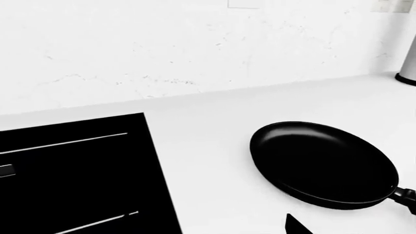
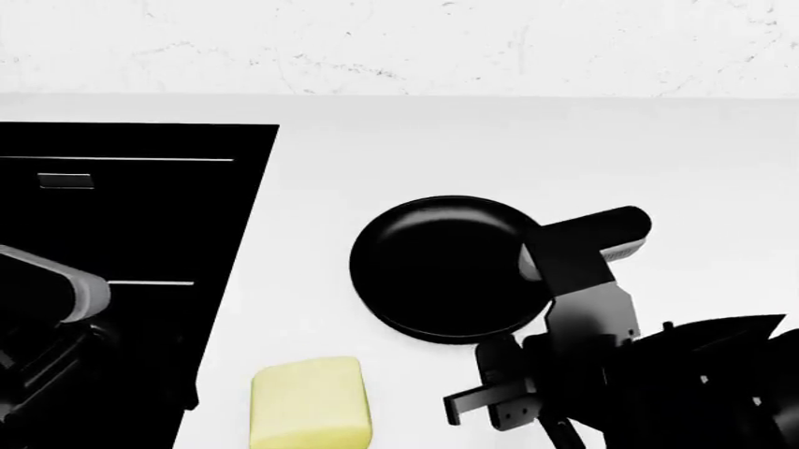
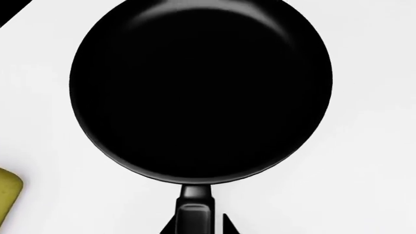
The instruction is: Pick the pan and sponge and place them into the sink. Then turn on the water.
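A: Where do we stand on the pan?

B: The pan [image 2: 443,267] sits flat on the white counter [image 2: 525,150], between the sink [image 2: 125,215] on the left and our right arm. Empty inside, in all three views.

A: Right gripper?

B: The right gripper [image 3: 193,229] is at the pan's handle [image 3: 194,207]. In the right wrist view two dark finger tips flank the handle at the frame edge, apart, one on each side. We can't tell whether they touch it. In the head view the arm covers that handle end.

A: Left gripper?

B: Left arm [image 2: 50,299] hangs over the sink area at the left edge of the head view. The left wrist view shows only one small dark tip near the pan's rim. Can't tell whether those fingers are apart or together.

A: Sponge?

B: The sponge [image 2: 312,404] lies on the counter, nearer to us than the pan, apart from it, just right of the sink's edge. A yellow corner also shows in the right wrist view.

A: Sink?

B: Glossy black, nothing visible in it. A grey cylinder base [image 1: 409,68] stands at the back of the counter in the left wrist view, well apart from the pan.
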